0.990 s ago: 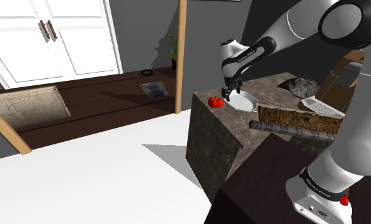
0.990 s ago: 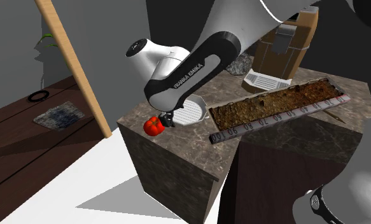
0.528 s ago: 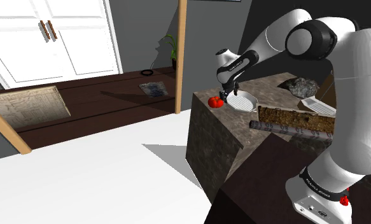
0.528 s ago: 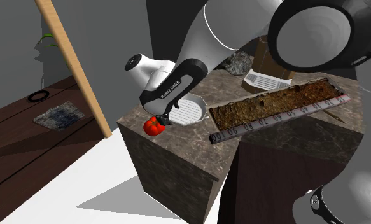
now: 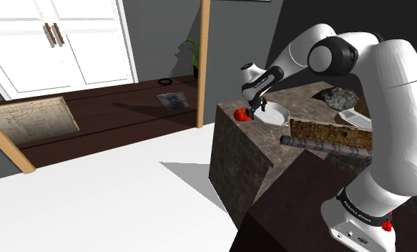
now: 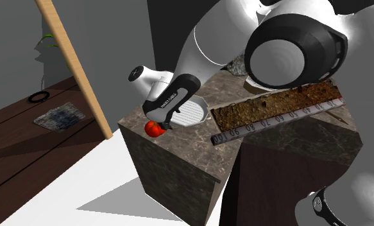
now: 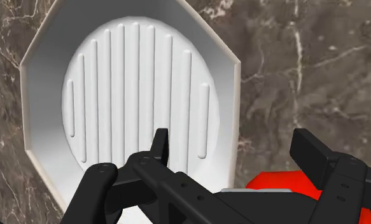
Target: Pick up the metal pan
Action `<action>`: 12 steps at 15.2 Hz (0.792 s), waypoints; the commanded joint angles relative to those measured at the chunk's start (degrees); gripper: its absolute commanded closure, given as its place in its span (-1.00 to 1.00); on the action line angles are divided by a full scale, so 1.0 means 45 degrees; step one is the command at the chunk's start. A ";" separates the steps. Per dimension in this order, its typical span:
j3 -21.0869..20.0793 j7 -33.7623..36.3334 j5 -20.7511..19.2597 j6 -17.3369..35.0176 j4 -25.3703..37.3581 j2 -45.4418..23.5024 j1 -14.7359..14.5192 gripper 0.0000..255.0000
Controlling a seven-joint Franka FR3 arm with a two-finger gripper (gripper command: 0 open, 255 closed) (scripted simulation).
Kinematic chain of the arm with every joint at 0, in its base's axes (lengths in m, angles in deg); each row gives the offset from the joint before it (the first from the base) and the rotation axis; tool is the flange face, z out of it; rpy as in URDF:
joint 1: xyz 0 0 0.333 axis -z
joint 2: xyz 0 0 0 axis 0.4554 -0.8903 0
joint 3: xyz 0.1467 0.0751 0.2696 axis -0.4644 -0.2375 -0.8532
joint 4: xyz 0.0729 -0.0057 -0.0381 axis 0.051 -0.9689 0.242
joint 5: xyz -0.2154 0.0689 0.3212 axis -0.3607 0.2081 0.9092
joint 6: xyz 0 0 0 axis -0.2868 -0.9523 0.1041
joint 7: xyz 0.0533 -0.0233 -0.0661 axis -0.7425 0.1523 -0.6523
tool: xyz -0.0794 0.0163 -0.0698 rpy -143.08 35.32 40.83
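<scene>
The pan (image 5: pixel 275 114) is drawn white, with a ridged round bottom and angular rim, and lies flat on the marble counter (image 5: pixel 307 100). My gripper (image 5: pixel 252 112) hangs open just above the pan's edge on the side of a red tomato (image 5: pixel 240 114). In the wrist view the open gripper (image 7: pixel 232 143) straddles the pan (image 7: pixel 133 95) rim: one finger (image 7: pixel 158 145) is over the ridged bottom, the other over the counter by the tomato (image 7: pixel 282 181). Nothing is clasped. From the second exterior view the gripper (image 6: pixel 166 124) sits between the tomato (image 6: pixel 154 128) and the pan (image 6: pixel 193 113).
A long trough of brown soil (image 5: pixel 332 133) with a numbered strip (image 6: pixel 275 119) lies beside the pan. A grey rock (image 5: pixel 340 97) rests at the counter's back. The counter's edge drops off just past the tomato. A wooden post (image 5: pixel 203 61) stands behind.
The hand has shifted from over the pan toward its tomato-side rim and come lower, while the arm's upper links swung round. The fingers stayed apart; pan and tomato have not moved.
</scene>
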 commanded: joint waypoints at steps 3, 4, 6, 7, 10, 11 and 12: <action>0.0009 0.0107 -0.0025 0.0233 0.0102 -0.0349 0.0004 -1.00; 0.0009 0.0118 -0.0028 0.0237 0.0075 -0.0328 -0.0005 1.00; 0.0009 0.0111 -0.0026 0.0235 0.0090 -0.0340 0.0000 1.00; 0.0010 0.0112 -0.0027 0.0238 0.0086 -0.0338 0.0001 1.00; 0.0010 0.0113 -0.0027 0.0240 0.0088 -0.0342 0.0000 1.00; 0.0009 0.0113 -0.0027 0.0238 0.0094 -0.0347 0.0000 1.00; 0.0010 0.0115 -0.0028 0.0241 0.0086 -0.0342 -0.0001 1.00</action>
